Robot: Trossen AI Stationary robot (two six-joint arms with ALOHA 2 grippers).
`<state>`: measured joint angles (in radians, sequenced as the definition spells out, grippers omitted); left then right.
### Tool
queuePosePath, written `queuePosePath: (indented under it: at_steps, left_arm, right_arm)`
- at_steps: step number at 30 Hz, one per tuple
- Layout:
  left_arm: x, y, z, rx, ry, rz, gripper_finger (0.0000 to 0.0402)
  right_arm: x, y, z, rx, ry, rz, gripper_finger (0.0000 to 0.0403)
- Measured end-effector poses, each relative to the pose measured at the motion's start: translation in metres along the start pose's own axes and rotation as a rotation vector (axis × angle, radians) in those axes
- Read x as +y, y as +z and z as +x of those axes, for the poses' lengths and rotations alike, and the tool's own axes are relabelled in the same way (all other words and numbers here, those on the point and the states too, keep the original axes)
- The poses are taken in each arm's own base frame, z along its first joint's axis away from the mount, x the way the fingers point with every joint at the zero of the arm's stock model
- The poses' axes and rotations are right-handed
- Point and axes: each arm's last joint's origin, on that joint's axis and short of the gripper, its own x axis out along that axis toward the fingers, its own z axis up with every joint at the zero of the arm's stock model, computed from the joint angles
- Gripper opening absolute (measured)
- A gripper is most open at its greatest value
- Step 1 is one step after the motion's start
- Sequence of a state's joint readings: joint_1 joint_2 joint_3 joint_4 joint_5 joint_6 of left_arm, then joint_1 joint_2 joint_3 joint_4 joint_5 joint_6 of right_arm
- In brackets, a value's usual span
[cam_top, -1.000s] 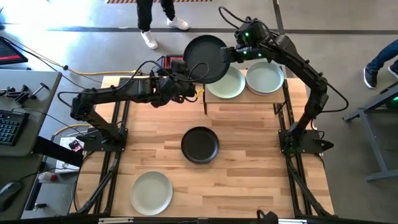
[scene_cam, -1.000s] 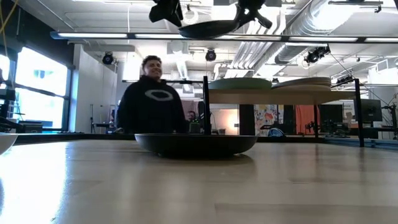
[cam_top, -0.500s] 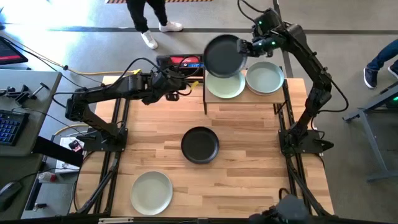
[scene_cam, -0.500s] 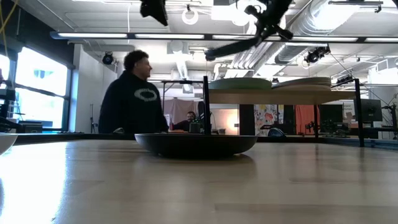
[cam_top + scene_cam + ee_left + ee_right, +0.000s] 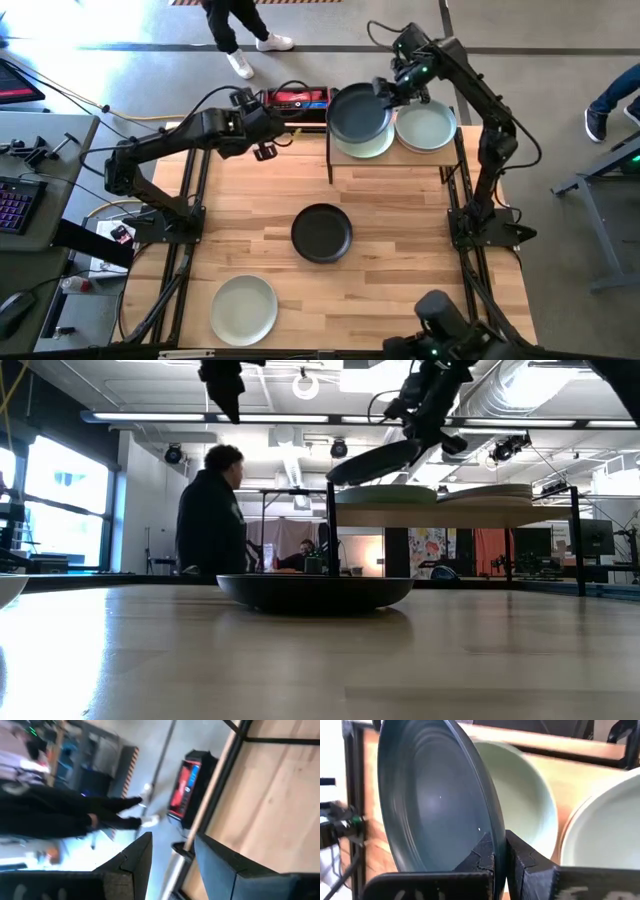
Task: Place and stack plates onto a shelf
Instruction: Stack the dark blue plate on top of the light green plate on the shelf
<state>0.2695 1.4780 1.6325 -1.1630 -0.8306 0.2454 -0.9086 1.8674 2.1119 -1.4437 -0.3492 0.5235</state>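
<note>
Wooden table (image 5: 400,240), carrying shelf (image 5: 392,160) at its far edge. Right gripper (image 5: 388,92) clamped on dark teal plate's (image 5: 358,112) rim, tilted just above shelf's green plate (image 5: 372,143). Left gripper (image 5: 262,130) beside shelf, released, empty.

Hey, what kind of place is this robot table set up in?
Probably an open lab or workshop, not a home: exposed ceiling ducts overhead, a bare concrete floor around the table, a keyboard on a side bench, and a person walking past behind.

5 plates (image 5: 360,112), perhaps more stacked; 1 shelf (image 5: 392,162); 2 grippers (image 5: 386,88).
</note>
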Motion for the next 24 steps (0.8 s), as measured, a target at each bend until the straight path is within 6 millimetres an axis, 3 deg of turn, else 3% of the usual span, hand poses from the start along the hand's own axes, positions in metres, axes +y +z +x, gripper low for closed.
queuePosePath:
  at_steps: [7, 17, 24]
  left_arm:
    - [0.006, -0.008, 0.008, 0.066, -0.031, -0.080, 0.0136]
    - [0.012, -0.011, 0.014, 0.090, -0.018, -0.113, 0.0135]
    - [0.015, -0.011, 0.018, 0.095, -0.015, -0.148, 0.0135]
  right_arm:
    - [0.000, -0.010, 0.000, 0.068, -0.036, -0.067, 0.0000]
    - [0.001, -0.020, -0.020, 0.033, -0.007, -0.188, 0.0000]
    - [-0.013, -0.016, -0.035, 0.035, 0.099, -0.222, 0.0000]
